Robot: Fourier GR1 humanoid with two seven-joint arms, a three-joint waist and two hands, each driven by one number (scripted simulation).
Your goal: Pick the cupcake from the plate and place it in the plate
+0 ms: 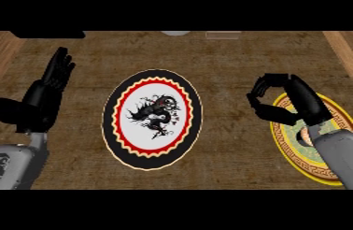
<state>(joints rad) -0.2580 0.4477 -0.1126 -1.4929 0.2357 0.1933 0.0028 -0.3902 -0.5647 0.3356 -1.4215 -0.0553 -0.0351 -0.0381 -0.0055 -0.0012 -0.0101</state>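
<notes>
Nearest the lower edge, two grey forearms come in over the brown worktop (pixel 228 61). The right forearm lies across a yellow-rimmed plate (pixel 293 155) with a green band and a Greek-key border, at the right edge of the view. The right robot hand (pixel 288 103) sits above that plate's upper left rim, its fingers and thumb curled toward each other with a gap between them; nothing shows inside the curl. The cupcake shows only in part on that plate, beside the right wrist; the forearm hides much of the yellow plate's middle. At the left, the left robot hand (pixel 53 79) rests with straight fingers pointing up, holding nothing. Between the two, in the middle of the worktop, lies a black-rimmed plate (pixel 114 126) with a red scalloped ring and a dark dragon figure on white.
</notes>
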